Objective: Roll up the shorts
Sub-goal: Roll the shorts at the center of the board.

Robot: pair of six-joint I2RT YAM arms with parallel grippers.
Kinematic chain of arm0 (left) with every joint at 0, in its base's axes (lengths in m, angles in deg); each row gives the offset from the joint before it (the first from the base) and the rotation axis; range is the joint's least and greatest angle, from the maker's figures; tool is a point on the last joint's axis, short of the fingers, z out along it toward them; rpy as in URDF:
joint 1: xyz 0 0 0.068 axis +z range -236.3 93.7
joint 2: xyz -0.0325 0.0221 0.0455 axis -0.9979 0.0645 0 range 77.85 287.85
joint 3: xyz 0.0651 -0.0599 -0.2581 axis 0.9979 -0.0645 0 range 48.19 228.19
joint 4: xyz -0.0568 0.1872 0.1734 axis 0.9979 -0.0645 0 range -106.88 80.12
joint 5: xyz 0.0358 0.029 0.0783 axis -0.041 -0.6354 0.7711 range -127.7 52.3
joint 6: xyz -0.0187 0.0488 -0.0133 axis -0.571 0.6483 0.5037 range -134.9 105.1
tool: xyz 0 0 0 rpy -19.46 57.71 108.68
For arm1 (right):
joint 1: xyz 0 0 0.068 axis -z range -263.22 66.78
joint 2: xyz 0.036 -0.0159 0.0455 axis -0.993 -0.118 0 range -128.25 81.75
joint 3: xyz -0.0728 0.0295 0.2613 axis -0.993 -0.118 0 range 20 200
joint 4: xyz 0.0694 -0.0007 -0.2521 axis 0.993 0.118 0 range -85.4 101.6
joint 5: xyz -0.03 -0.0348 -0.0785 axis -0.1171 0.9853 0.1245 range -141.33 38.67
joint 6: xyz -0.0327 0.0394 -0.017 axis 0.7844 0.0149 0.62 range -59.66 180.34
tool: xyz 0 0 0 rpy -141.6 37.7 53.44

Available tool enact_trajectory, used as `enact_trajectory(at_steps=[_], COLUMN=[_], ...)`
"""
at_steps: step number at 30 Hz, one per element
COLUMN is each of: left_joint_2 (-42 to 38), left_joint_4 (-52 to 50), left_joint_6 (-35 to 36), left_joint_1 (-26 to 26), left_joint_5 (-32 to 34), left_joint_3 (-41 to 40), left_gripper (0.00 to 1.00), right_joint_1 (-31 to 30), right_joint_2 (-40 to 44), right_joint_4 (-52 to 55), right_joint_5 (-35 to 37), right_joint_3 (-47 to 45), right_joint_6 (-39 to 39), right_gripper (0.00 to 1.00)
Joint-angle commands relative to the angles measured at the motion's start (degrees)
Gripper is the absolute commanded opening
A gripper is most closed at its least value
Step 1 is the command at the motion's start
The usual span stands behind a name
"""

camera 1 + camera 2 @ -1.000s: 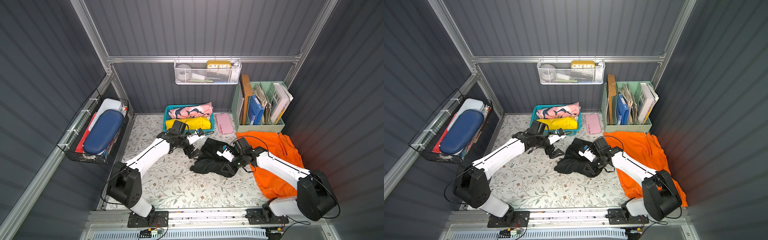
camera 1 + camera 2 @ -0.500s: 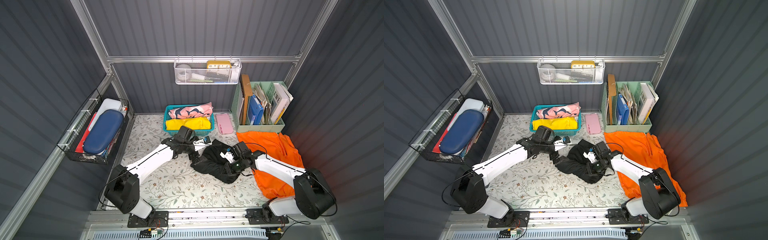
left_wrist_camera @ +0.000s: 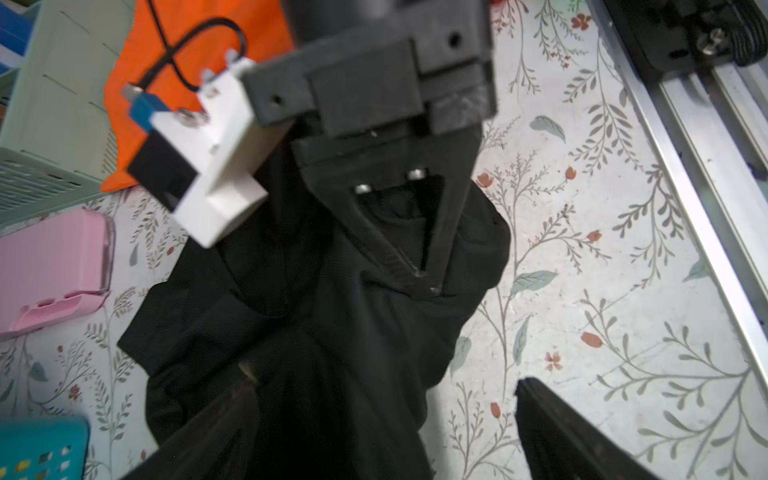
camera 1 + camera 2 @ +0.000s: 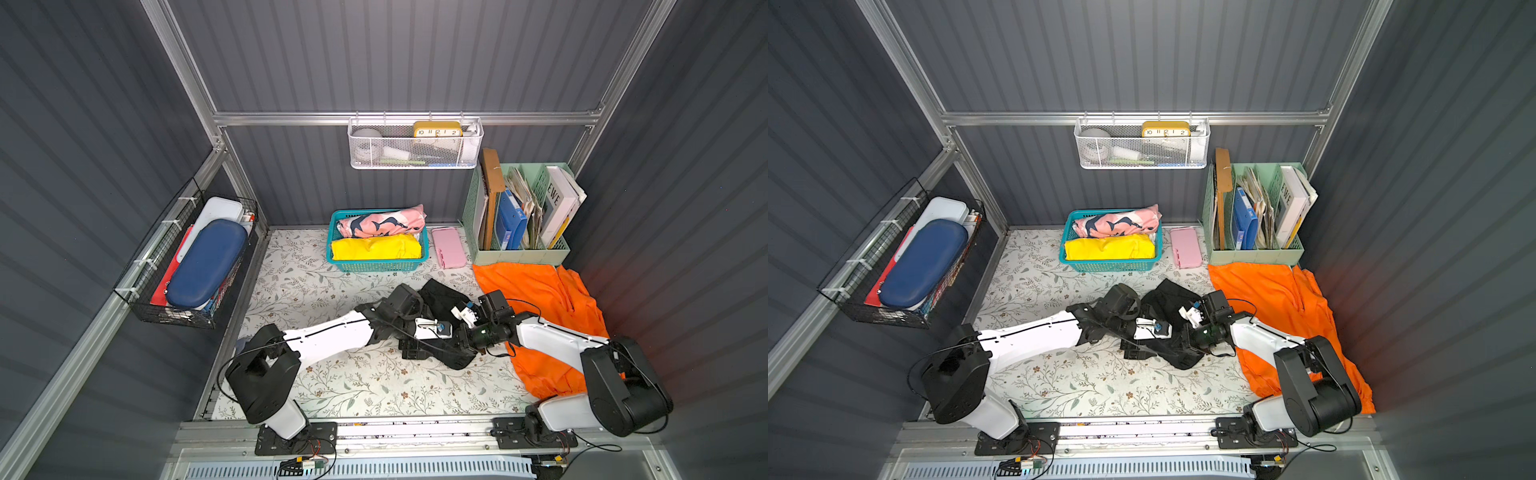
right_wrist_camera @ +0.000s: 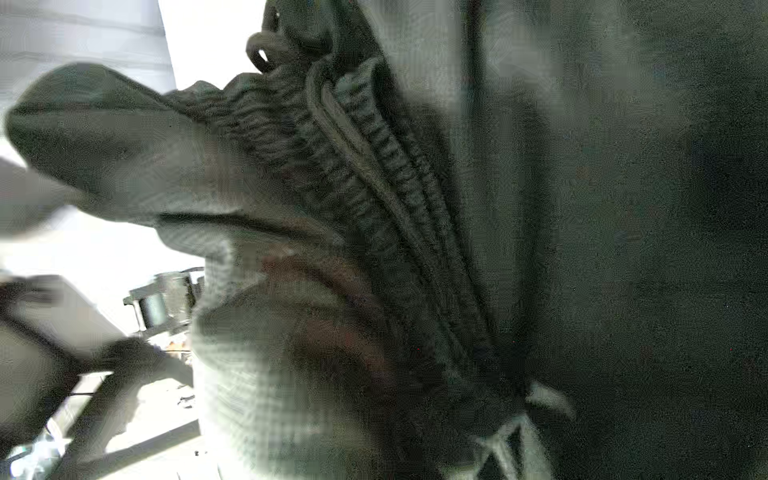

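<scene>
Top views both show the black shorts (image 4: 438, 293) at bench (image 4: 332, 386) centre, orange shorts (image 4: 536, 286) at three o'clock. Left tool (image 3: 382, 388) stands wide above the black pair; right tool (image 3: 422, 282), narrow, seems to pinch it.

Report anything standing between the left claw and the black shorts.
Nothing visible does. The left claw hangs open directly over the black shorts, bare fabric beneath it. The right claw, shut on a fold of them just ahead, crowds the spot but covers none of that fabric.
</scene>
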Motion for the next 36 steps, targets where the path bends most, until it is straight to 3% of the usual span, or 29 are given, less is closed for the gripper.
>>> enact_trajectory(at_steps=[1,13,16,18,20,23,27,32,36], left_joint_2=[1.48,9.93,12.33,13.55,13.71,13.4,13.47,14.91,15.74], left_joint_4=[3.12,6.0,3.82,1.76,-0.2,-3.84,-12.05,-27.14,-38.6], left_joint_6=[3.83,4.38,3.77,3.14,2.53,1.43,-0.46,-3.73,-8.38], left_joint_1=[-0.28,-0.55,-0.38,-0.2,0.06,1.18,2.44,2.83,3.62], left_joint_5=[2.62,6.95,5.99,5.49,4.83,2.98,1.15,2.99,3.32], left_joint_3=[-1.36,-0.85,1.22,2.82,3.82,5.4,9.47,16.04,22.61], left_gripper=[1.0,0.99,0.85,0.61,0.44,0.32,0.24,0.23,0.24], right_joint_1=[1.59,2.74,2.73,2.71,2.76,2.8,2.79,2.79,2.8], right_joint_2=[-1.71,-3.28,-3.32,-2.46,-0.86,2.05,6.19,15.31,22.51], right_joint_4=[3.7,5.9,6.95,7.62,8.68,11.73,14.7,15.29,13.61], right_joint_5=[-1.9,-3.32,-2.42,-1.3,0.23,3.58,10.09,20.81,24.35], right_joint_3=[0.15,0.64,1.07,1.51,2.27,4.06,6.8,7.6,6.72], right_joint_6=[1.59,3.58,4.01,4.14,4.52,5.52,6.13,7.7,12.21], right_gripper=[0.0,0.0,0.1,0.21,0.27,0.32,0.4,0.44,0.45])
